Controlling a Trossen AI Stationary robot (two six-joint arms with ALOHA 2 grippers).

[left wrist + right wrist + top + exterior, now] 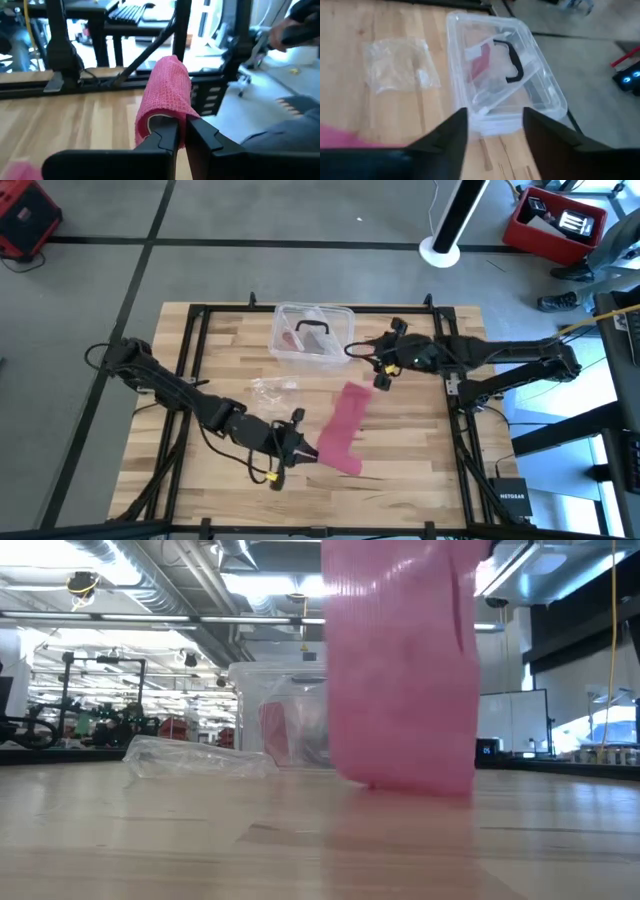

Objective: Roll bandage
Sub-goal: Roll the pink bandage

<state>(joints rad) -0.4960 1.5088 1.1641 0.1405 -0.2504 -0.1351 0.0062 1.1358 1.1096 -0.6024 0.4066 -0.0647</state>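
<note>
High view shows the wooden desk (400,470) with both dark arms reaching in from the sides. The bandage (344,425) is a pink strip that is a little in front of the middle of the desk. It runs slanted, from its far end near the right arm to its near end at the left arm.

The left claw (300,448) is at this near end of the strip. In the left wrist view its two fingers (167,137) stand almost together and pinch the fabric. The bandage (165,95) is folded over them like a rounded loop and is held high above the desk.

The right claw (381,374) hangs just beside the far end of the strip and next to the clear plastic box (312,333). In the right wrist view its fingers (451,131) are spread apart with nothing between them. Beyond them the box (505,70) is on the desk, with a black handle and something red inside.

A crumpled clear wrapper (270,389) lies between the box and the left arm. In the low view the bandage (405,660) fills the middle as a wide pink band, and its lower edge touches the desk.
</note>
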